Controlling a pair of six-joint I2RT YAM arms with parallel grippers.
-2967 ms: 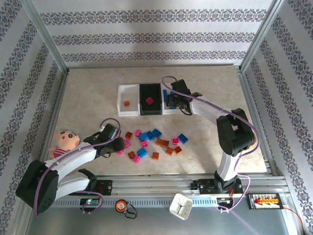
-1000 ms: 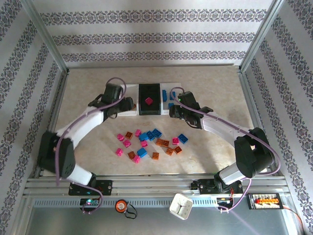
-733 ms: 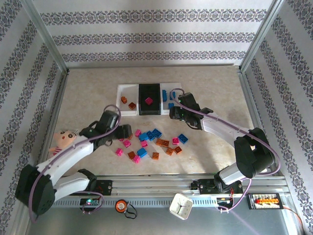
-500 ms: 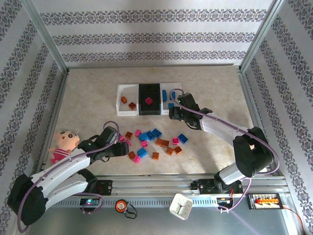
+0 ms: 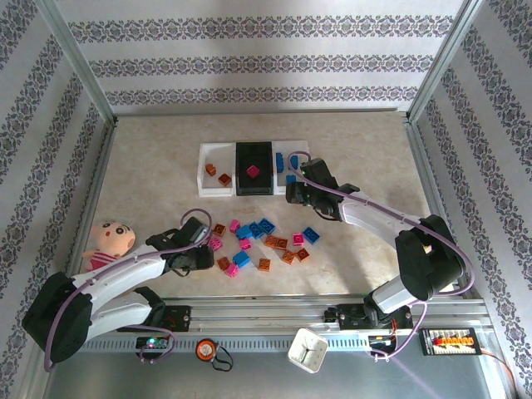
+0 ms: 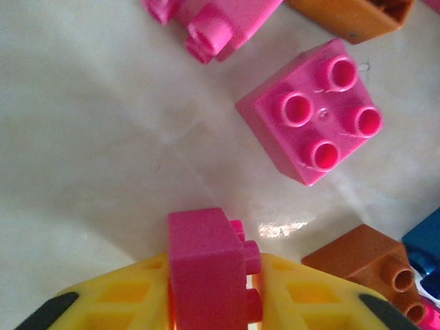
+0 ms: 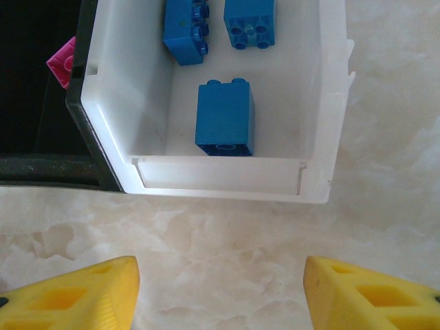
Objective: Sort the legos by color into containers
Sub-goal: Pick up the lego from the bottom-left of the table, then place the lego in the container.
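The left pincer [image 6: 210,295] was clamped on a magenta brick [image 6: 203,251] by its studded top and underside, low over the table [image 6: 82,137] beside a loose pink brick [image 6: 309,113]. Being light, stiff, slick plastic, it would likely pivot unless squeezed squarely. The right pincer [image 7: 220,289] gaped wide before the white bin [image 7: 323,103], which held three blue bricks [image 7: 225,117].

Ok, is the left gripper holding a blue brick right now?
No, the brick clamped in the left gripper is pink, not blue.
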